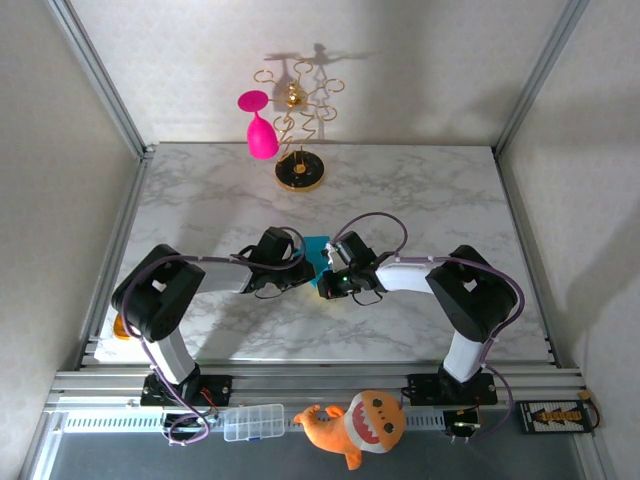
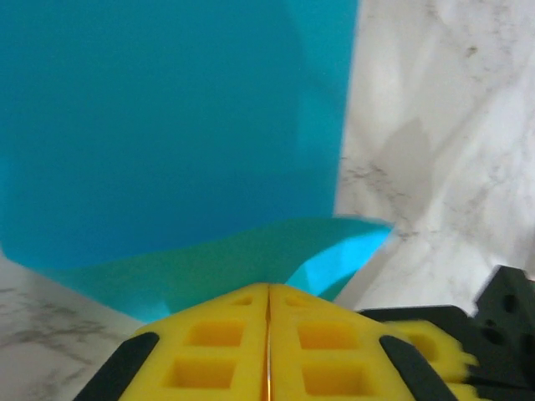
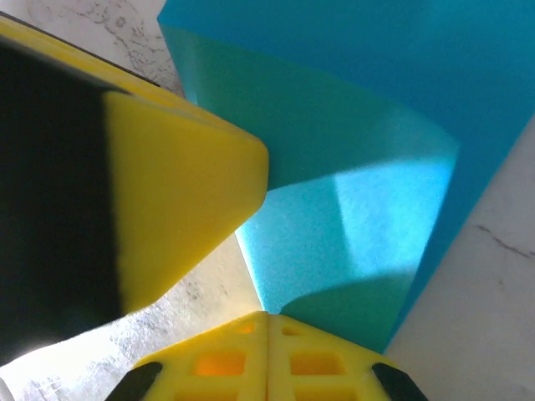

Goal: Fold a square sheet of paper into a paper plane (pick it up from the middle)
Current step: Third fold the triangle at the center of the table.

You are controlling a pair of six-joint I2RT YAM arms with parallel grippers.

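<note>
Paper: the sheet of paper (image 1: 318, 247) lies on the counter (image 1: 200, 190) on the near side of the gold stand (image 1: 299, 175), straight towards the arms, and both grippers are already shut on it.
Left gripper: the left gripper (image 2: 267, 288) is clenched, yellow fingers pressed flat together. The sheet's near edge curls up off the counter and runs right into the tips, so it looks nipped there.
Right gripper: the right gripper (image 3: 267, 316) is clenched too, and a lifted corner of the sheet tapers down into its fingertips. That looks like a pinch on the paper, with the left gripper's finger crowding in just beside it.
Shape now: flat on the side towards the stand, and one flap is rolled up in a soft curve. No sharp crease that I can make out.
Feel: thin, feather-light and floppy, by the look of it. It bows easily and will follow whatever pulls it.
Slip: smooth paper on a smooth counter, so I'd expect it to skate unless one side is pinned.
Risk: a hard tug from two pinches this close together could crumple or tear it.
Where to hold: an edge or corner, tips only and shallow. The flat middle gives fingers nothing to bite until it is buckled up.
Next, my guess: let go with the left gripper and back it off while the right stays at the paper, then press along the fold.
</note>
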